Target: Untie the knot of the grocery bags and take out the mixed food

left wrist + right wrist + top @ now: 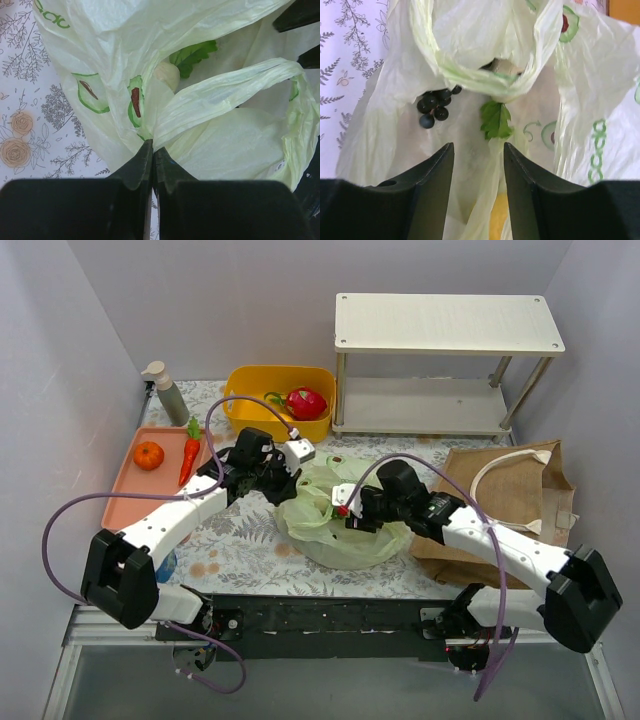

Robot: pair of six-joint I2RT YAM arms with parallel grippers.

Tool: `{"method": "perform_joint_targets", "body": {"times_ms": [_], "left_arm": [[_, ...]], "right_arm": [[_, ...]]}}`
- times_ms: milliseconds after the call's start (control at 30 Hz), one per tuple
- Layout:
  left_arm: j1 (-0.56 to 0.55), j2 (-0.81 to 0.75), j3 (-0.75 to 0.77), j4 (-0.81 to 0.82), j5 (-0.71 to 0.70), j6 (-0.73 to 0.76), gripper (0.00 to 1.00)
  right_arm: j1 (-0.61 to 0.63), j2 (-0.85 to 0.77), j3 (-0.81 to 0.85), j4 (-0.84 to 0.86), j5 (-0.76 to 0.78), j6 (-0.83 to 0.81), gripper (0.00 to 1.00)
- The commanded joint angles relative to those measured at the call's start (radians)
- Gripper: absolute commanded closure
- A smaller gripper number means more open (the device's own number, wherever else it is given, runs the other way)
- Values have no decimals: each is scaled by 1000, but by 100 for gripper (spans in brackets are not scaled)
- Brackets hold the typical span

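Observation:
The pale green plastic bag [345, 525] lies open at the table's middle. My left gripper [287, 478] is shut on a pinch of its rim [151, 146] at the bag's left side. A white radish [166, 75] with green leaves shows inside. My right gripper [352, 508] is open over the bag's mouth, its jaws [478, 150] astride a loose fold of plastic. Dark grapes [434, 105], a green leaf [496, 120] and a yellow pear [498, 220] show through the bag. The brown tote [510, 502] with white rope handles lies at right. A carrot [189, 456] and tangerine [148, 455] lie on the orange tray [128, 490].
A yellow basket [250, 385] at the back holds a red fruit [306, 402]. A soap pump bottle [166, 392] stands at the back left. A white two-tier shelf [445, 325] stands at the back right. Purple cables loop over both arms.

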Motion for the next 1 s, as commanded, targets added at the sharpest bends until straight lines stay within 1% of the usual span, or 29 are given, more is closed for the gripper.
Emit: {"method": "perform_joint_targets", "body": {"times_ms": [0, 100, 167, 200, 233, 300, 433, 567, 733, 833, 967], "left_arm": [[4, 8, 49, 20, 17, 26, 100], [17, 13, 55, 33, 17, 31, 100], [33, 5, 50, 53, 22, 39, 100], [41, 2, 50, 58, 40, 46, 100], [55, 4, 53, 60, 51, 58, 100], [75, 13, 66, 52, 89, 68, 100], [96, 36, 89, 31, 135, 91, 100], [103, 42, 80, 27, 158, 111, 100], [104, 45, 73, 27, 178, 128, 100], [104, 43, 70, 26, 183, 135, 100], [109, 46, 69, 35, 173, 135, 100]], "right_arm": [[0, 98, 26, 113, -66, -115, 46], [-2, 193, 30, 143, -52, -145, 41], [-3, 224, 25, 186, -32, -153, 38], [-5, 254, 25, 201, -18, -154, 34], [-6, 267, 26, 250, -9, -134, 32], [-12, 308, 37, 276, -9, -117, 29], [-17, 371, 68, 308, -20, -101, 28], [-23, 432, 102, 327, -23, -105, 29], [-49, 518, 177, 341, -23, -70, 29], [-66, 575, 226, 327, -13, -76, 28], [-75, 627, 241, 260, -43, -148, 34]]}}
